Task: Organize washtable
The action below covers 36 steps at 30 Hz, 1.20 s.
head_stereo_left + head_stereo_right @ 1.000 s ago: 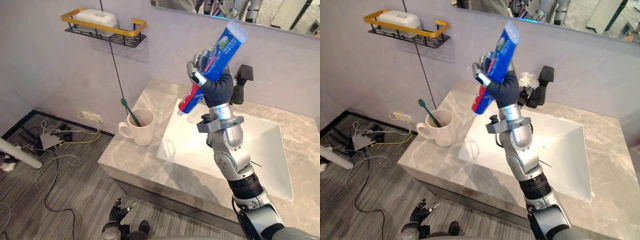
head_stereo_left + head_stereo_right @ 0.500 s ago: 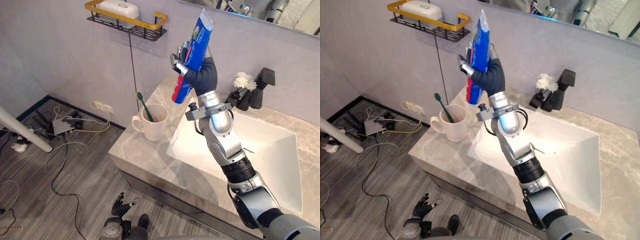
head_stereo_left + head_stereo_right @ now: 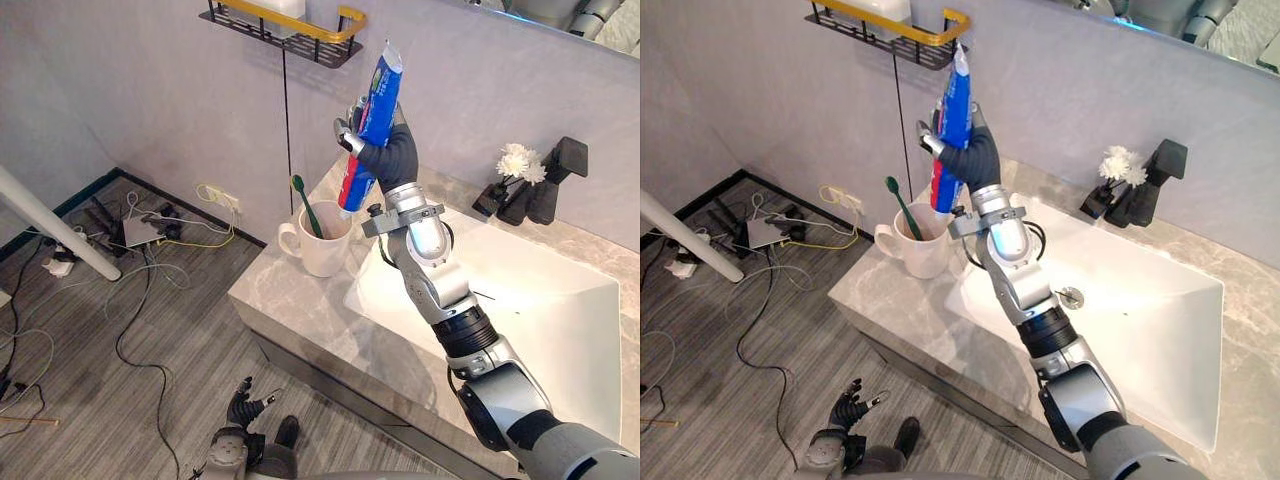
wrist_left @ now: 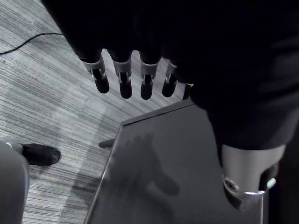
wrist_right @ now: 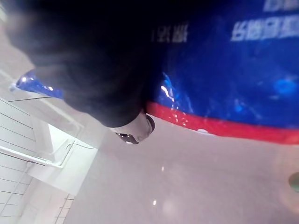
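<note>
Marble counter point(image 3: 290, 312) bears mug point(image 3: 325, 255) and toothbrush point(image 3: 308, 205) — right hand point(image 3: 390, 160) grips toothpaste tube point(image 3: 378, 90) raised above them.

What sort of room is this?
Most likely a bathroom: a white sink set in a marble counter, a toothbrush in a mug, and a toothpaste tube in the right robot hand.

Both eye views look down from the head at the bench point(image 3: 290, 300) and sink point(image 3: 560, 300), sharing that scene from slightly offset positions. The left wrist view faces the floor point(image 4: 42, 102) past the left hand point(image 4: 122, 79). The right wrist view sits close against the toothpaste tube point(image 5: 224, 70).
</note>
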### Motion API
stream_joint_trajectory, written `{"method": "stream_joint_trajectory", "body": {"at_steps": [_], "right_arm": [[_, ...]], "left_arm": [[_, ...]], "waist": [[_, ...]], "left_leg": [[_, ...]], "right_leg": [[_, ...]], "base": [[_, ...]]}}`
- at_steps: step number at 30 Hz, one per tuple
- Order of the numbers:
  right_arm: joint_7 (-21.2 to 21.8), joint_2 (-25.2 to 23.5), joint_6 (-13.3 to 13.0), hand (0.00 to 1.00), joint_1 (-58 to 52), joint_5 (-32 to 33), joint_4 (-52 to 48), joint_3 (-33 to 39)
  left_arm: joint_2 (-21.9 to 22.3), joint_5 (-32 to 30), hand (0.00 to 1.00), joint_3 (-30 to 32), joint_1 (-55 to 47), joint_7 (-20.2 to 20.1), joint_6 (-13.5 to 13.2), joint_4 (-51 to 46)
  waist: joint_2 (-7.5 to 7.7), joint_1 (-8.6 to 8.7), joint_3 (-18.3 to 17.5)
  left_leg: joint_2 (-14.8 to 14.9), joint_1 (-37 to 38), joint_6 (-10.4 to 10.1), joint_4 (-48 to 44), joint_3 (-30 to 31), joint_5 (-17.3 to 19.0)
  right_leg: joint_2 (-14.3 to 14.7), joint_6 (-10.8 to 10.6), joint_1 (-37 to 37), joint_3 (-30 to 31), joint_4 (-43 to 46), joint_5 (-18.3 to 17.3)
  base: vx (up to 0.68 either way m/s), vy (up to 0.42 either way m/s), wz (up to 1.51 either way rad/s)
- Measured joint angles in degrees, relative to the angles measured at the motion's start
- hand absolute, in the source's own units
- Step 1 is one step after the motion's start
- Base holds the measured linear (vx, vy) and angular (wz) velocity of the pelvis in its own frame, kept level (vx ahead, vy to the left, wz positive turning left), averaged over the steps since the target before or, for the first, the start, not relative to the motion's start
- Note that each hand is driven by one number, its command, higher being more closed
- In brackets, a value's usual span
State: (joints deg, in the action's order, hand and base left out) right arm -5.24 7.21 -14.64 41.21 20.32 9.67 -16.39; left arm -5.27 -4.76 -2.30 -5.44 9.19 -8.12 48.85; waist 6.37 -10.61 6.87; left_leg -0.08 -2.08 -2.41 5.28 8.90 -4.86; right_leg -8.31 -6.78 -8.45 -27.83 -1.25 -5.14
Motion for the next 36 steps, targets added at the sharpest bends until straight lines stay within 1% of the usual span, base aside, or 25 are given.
{"method": "stream_joint_trajectory", "body": {"at_steps": [2,6,12,15,23,27,30,36], "right_arm": [[-0.02,0.03,0.26,1.0,0.07,0.06,0.89,0.0],[0.02,-0.02,0.32,1.0,0.2,0.58,0.91,-0.01],[0.12,-0.22,0.32,1.0,3.87,1.68,3.0,-0.27],[0.14,-1.23,0.32,1.0,3.99,1.8,3.04,-0.37],[0.09,-2.06,0.36,1.0,3.99,1.85,5.53,-0.64],[0.02,-2.39,0.75,1.0,3.99,1.71,6.76,-2.67],[-0.02,-2.35,1.5,1.0,3.98,1.6,7.09,-2.66],[-0.03,-2.35,1.52,1.0,3.94,1.53,7.22,-2.66]], "left_arm": [[0.02,0.01,0.0,0.0,0.07,0.02,-0.01,0.0],[0.17,0.01,0.0,-0.01,0.48,0.42,-0.02,-0.01],[0.33,0.04,0.0,-0.01,0.85,0.92,-0.06,-0.04],[0.33,0.03,0.0,-0.01,0.92,0.93,-0.06,-0.03],[0.42,0.07,0.0,-0.55,1.48,0.98,-0.01,0.08],[0.42,0.12,0.0,-0.55,1.49,1.04,-0.01,0.08],[0.41,0.14,0.0,-0.54,1.6,1.08,-0.04,0.06],[0.4,0.14,0.0,-0.53,1.7,1.08,-0.05,0.04]], "waist": [[0.0,-0.14,0.04],[-0.01,-1.32,0.22],[-0.03,-1.45,1.07],[-0.03,-1.52,1.18],[-0.01,-2.67,1.2],[-0.01,-2.67,1.23],[0.02,-2.68,1.55],[0.01,-2.64,1.87]], "left_leg": [[-0.01,-0.11,-0.03,0.0,0.41,-0.02],[-0.01,-0.18,-0.03,0.0,0.54,-0.02],[0.02,-0.23,-0.1,0.0,0.55,-0.06],[-0.03,-0.33,-0.1,0.0,0.57,-0.06],[-0.04,-0.71,-0.1,-0.01,0.82,-0.06],[-0.11,-0.8,-0.11,-0.01,1.18,-0.08],[-0.13,-0.8,-0.17,-0.01,1.43,-0.12],[-0.12,-0.8,-0.18,-0.01,1.43,-0.12]], "right_leg": [[0.06,0.0,-0.07,-0.33,-0.01,-0.03],[0.08,0.0,-0.09,-0.47,-0.02,-0.16],[0.1,0.0,-0.08,-0.5,-0.01,-0.18],[0.07,0.0,-0.01,-0.55,-0.02,-0.18],[0.09,-0.01,0.24,-0.81,-0.01,-0.19],[0.08,-0.01,0.17,-1.19,0.0,-0.21],[0.04,0.01,0.02,-1.56,0.02,-0.27],[0.01,0.01,0.02,-1.58,0.03,-0.33]], "base": [[0.0,-0.018,0.1],[0.0,-0.008,0.02],[-0.01,-0.003,0.0],[0.0,0.0,0.0],[0.0,-0.001,0.0],[-0.02,-0.012,0.04],[-0.01,-0.012,0.06],[0.0,0.0,0.0]]}}
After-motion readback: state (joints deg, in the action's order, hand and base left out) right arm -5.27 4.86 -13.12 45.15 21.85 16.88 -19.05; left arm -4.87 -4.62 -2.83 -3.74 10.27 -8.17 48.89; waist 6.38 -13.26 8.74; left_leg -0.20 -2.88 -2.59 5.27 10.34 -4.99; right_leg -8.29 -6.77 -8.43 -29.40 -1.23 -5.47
